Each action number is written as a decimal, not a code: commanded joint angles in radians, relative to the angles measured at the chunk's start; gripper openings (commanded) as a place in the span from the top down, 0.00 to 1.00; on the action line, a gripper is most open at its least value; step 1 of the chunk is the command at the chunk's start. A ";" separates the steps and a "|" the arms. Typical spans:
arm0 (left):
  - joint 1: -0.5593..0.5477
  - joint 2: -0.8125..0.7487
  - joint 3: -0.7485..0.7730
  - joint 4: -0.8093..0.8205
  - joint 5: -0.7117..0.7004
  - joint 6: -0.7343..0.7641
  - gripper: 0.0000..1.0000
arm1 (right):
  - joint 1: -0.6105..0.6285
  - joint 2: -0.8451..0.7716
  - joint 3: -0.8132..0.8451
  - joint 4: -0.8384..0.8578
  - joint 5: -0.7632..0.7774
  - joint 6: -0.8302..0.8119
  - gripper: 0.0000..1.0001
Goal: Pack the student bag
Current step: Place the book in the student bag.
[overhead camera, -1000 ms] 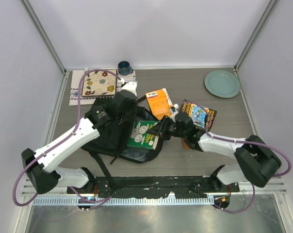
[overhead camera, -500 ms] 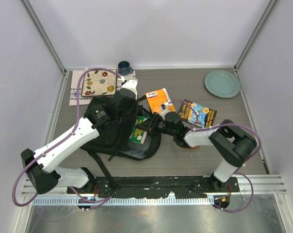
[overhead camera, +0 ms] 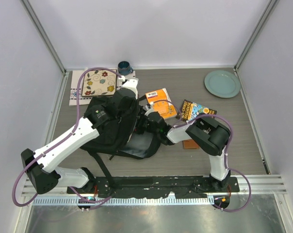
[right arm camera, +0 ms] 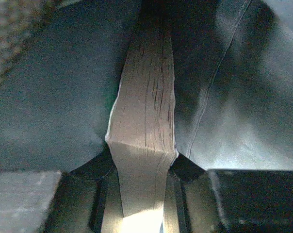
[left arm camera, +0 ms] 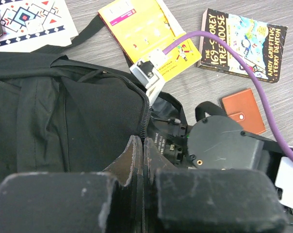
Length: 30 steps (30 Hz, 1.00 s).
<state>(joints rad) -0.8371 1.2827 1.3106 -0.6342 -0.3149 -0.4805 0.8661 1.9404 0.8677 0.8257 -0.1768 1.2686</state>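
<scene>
So the big change from a second ago: the green cover that was lying on the bag's open mouth is out of sight from above, and the right arm has folded in much tighter, wrist buried in the opening. The student bag [overhead camera: 112, 128] sits left of centre on the counter [overhead camera: 185, 80], straps trailing toward the near rail. In the right wrist view the right fingers [right arm camera: 185, 171] are clamped on a book [right arm camera: 144, 126], page edge up, with dark lining on both sides. The left fingers [left arm camera: 129, 162] are pinched shut on the bag's zip edge, same spot as before.

Tight bits: the yellow book [overhead camera: 161, 102] lies just beside the bag's far right edge, the treehouse book [overhead camera: 197, 110] right of that, and the brown wallet [overhead camera: 190, 144] is next to the right arm's elbow. The patterned tile [overhead camera: 98, 82] is just behind the bag. The widest bare counter runs along the back, between the blue cup [overhead camera: 124, 67] and the green plate [overhead camera: 222, 83].
</scene>
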 commanded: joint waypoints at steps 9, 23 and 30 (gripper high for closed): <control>0.001 -0.026 0.003 0.108 -0.026 0.006 1.00 | 0.027 0.132 0.154 -0.051 0.068 -0.115 0.75; 0.023 -0.054 -0.043 0.103 -0.058 0.000 1.00 | 0.024 -0.116 0.062 -0.502 0.128 -0.345 0.18; 0.026 -0.060 -0.043 0.099 -0.058 -0.001 1.00 | 0.027 -0.179 0.011 -0.565 0.129 -0.301 0.18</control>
<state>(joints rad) -0.8150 1.2629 1.2633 -0.6094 -0.3504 -0.4721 0.8871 1.8107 0.9138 0.3321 -0.0658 0.9661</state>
